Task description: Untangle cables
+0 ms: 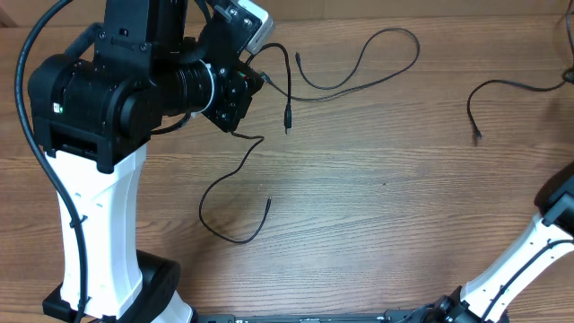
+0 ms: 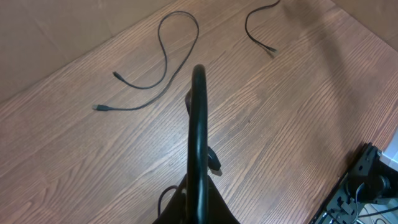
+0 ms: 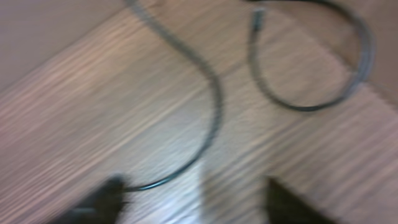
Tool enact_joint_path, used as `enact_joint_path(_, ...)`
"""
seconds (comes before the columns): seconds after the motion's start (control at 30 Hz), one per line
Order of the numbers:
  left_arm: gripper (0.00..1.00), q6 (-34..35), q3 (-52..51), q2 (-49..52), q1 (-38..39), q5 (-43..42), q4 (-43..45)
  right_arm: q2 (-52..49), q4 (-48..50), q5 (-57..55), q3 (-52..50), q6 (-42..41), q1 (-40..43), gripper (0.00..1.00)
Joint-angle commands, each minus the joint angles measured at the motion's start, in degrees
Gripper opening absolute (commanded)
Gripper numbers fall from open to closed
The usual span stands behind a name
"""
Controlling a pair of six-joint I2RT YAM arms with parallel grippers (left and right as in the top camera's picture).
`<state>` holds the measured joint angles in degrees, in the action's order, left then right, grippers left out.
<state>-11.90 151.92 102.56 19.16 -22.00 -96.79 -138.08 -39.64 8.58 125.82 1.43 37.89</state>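
Note:
My left gripper (image 1: 244,88) is at the back left and is shut on a black cable; in the left wrist view the gripper (image 2: 198,190) has the held cable (image 2: 198,124) rising between its fingers. From it the cable hangs down to a loop on the table (image 1: 231,199). A second cable (image 1: 359,74) curves across the back middle. A third cable (image 1: 473,108) lies at the far right. The right wrist view is blurred: my right gripper (image 3: 196,199) is open above a cable (image 3: 214,106), with its left finger overlapping the cable in the view.
The left arm's large black and white body (image 1: 90,135) takes up the left side. The right arm's white link (image 1: 520,256) rises at the lower right. The table's back edge (image 1: 466,16) is close behind the cables.

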Motion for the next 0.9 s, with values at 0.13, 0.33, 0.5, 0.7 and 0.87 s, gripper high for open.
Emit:
enact_joint_path(0.13,0.04,1.18,0.17,-0.11,0.42,3.45,0.00,9.33,-8.15,-2.08,1.31,-22.93,-6.29,1.00)
enact_joint_path(0.33,0.04,0.33,0.17,-0.09,0.42,4.42,0.00,6.40,-15.39,-8.31,-3.56,-58.03,-9.90,1.00)
enact_joint_path(0.5,0.04,0.37,0.17,-0.11,0.44,4.37,0.00,5.77,-15.32,-9.25,-8.20,-76.74,-13.38,0.91)
enact_joint_path(0.7,0.04,0.57,0.17,-0.11,0.44,4.35,0.00,5.60,-14.49,-10.08,-10.80,-83.06,-17.77,0.79)
enact_joint_path(0.87,0.04,3.23,0.17,-0.11,0.44,3.91,0.00,5.42,-15.63,-15.54,-10.84,-82.62,-22.40,0.80)
